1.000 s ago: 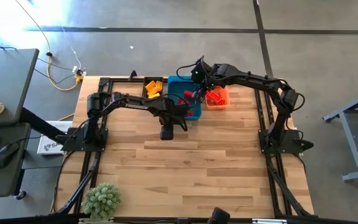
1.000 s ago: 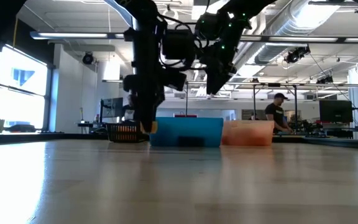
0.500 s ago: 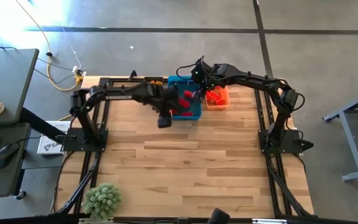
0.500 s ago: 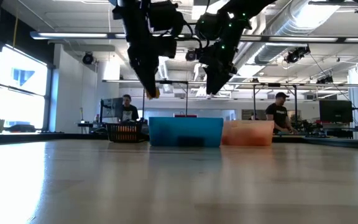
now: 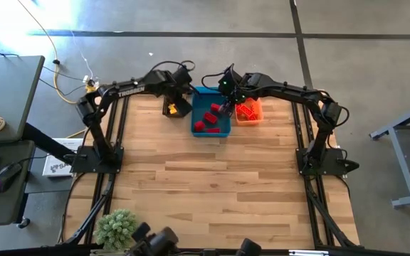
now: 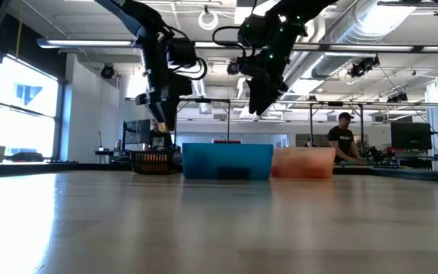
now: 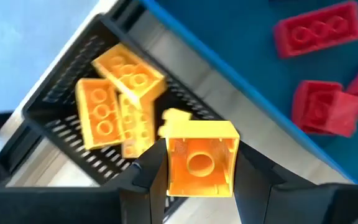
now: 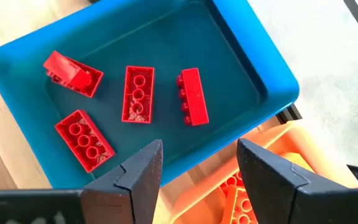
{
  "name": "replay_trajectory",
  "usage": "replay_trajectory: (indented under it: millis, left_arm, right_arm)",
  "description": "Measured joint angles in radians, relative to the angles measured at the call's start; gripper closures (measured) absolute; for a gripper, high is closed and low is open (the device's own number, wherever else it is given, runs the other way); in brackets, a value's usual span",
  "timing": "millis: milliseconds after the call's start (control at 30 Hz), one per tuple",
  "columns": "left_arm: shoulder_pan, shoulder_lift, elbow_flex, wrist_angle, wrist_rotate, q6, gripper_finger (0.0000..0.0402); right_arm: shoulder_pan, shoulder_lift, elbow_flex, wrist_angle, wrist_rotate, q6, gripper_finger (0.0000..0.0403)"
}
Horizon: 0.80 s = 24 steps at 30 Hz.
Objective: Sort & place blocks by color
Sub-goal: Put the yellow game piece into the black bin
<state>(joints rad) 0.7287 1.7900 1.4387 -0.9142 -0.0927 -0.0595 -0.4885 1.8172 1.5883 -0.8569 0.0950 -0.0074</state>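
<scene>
Left gripper (image 7: 199, 167) clamps yellow block (image 7: 201, 157) above black bin (image 7: 73, 134); centre over bin before release. Right gripper (image 8: 199, 163) empty, part-open, above blue bin (image 8: 23, 48)

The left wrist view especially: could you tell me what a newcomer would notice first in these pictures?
The left gripper holds a yellow block above the black bin, where more yellow blocks lie. Beside it, the blue bin holds four red blocks, with the right gripper open and empty above it.

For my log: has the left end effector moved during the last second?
Yes. The left end effector, holding a yellow block, moved from before the blue bin to the black bin.
</scene>
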Motion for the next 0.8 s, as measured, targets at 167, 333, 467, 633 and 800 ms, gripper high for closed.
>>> replay_trajectory:
  millis: [167,333,467,633,800]
  left_arm:
    - [0.063,0.001,0.000,-0.001,0.004,-0.034,0.0284]
    - [0.103,0.001,0.000,0.000,0.003,-0.036,0.0284]
    - [0.111,0.001,0.000,-0.002,0.003,-0.075,0.0284]
    - [0.107,0.001,0.000,-0.004,0.002,-0.072,0.0259]
    - [0.106,0.001,0.000,-0.005,0.000,-0.069,0.0213]
  right_arm:
    - [-0.002,0.000,0.000,0.016,0.001,-0.030,0.0208]
    - [-0.002,0.000,0.000,0.035,0.001,-0.060,0.0208]
    - [-0.002,0.000,0.000,0.046,0.001,-0.061,0.0208]
    - [-0.002,0.000,0.000,0.053,0.000,-0.061,0.0208]
    - [-0.002,0.000,0.000,0.053,-0.001,-0.043,0.0208]
